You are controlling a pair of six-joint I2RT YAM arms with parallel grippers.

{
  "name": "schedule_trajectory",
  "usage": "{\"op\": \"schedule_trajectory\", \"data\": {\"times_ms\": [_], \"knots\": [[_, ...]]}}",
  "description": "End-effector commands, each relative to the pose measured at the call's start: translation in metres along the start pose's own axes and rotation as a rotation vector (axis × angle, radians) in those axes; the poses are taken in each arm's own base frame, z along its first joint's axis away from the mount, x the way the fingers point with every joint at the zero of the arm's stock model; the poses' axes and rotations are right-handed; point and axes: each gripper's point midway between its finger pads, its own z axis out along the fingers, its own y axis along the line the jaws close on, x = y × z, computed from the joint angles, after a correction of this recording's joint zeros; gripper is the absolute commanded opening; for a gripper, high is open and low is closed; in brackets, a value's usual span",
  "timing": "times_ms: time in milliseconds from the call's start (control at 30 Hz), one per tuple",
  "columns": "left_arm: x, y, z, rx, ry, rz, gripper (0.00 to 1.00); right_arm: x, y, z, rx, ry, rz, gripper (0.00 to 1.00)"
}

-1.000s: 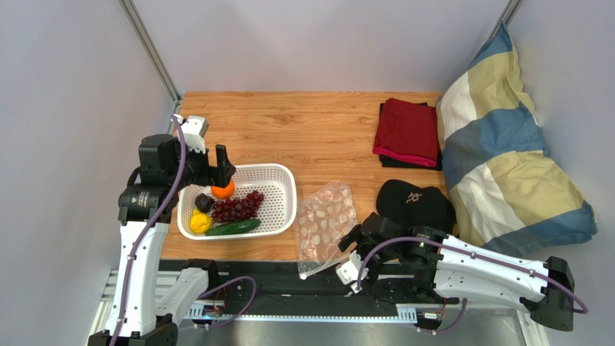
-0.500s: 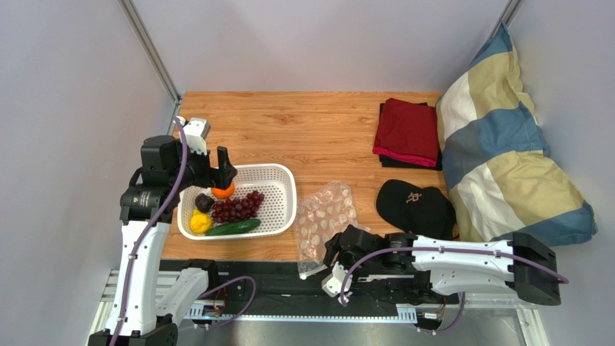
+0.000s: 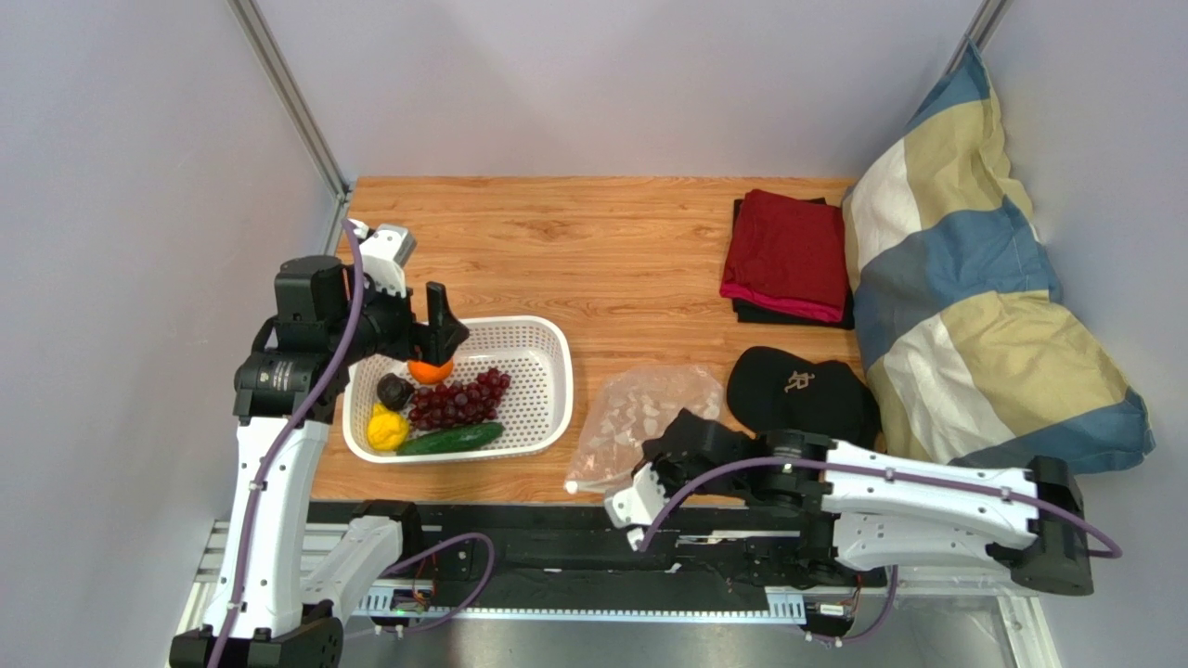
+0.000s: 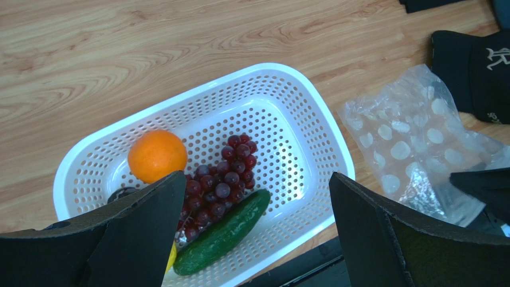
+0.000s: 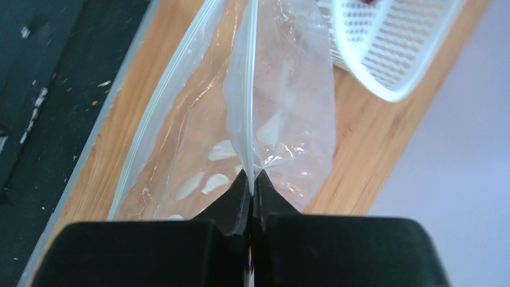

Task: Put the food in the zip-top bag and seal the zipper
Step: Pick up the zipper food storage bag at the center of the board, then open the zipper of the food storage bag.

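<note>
Right gripper (image 5: 251,179) pinched on one zipper (image 5: 248,89) lip of zip-top bag (image 3: 635,418), on tabletop (image 3: 586,237) beside basket (image 3: 551,365). Lift that lip only, mouth gaping toward table's front edge; left gripper (image 4: 254,179) spread over orange (image 4: 157,155), ready to pick

The orange (image 4: 157,155), grapes (image 4: 221,185) and cucumber (image 4: 222,232) lie in the basket (image 4: 311,119) under the left fingers (image 4: 140,230). The bag (image 5: 287,119) sits between the right fingers (image 5: 230,206).
</note>
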Motion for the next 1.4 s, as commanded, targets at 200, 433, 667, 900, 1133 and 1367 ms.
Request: {"op": "schedule_trajectory", "data": {"times_ms": [200,433,667,900,1133,1367], "knots": [[-0.051,-0.020,0.026,0.134,-0.092,-0.034,0.99,0.043,-0.069,-0.050,0.220,0.029,0.934,0.00],[-0.046,-0.048,0.054,0.250,-0.043,-0.162,0.98,0.060,-0.146,-0.054,0.324,-0.040,1.516,0.00],[-0.009,-0.092,0.089,0.393,0.116,-0.322,0.90,0.069,-0.176,-0.036,0.410,-0.063,1.912,0.00],[-0.007,-0.152,0.113,0.533,0.201,-0.277,0.89,0.080,-0.171,-0.011,0.421,-0.007,2.009,0.00],[0.020,-0.176,0.146,0.545,0.322,-0.318,0.90,0.075,-0.170,-0.014,0.415,-0.046,2.004,0.00],[0.039,-0.153,0.164,0.442,0.354,-0.294,0.00,0.081,-0.159,-0.022,0.383,-0.029,1.971,0.01]]}}
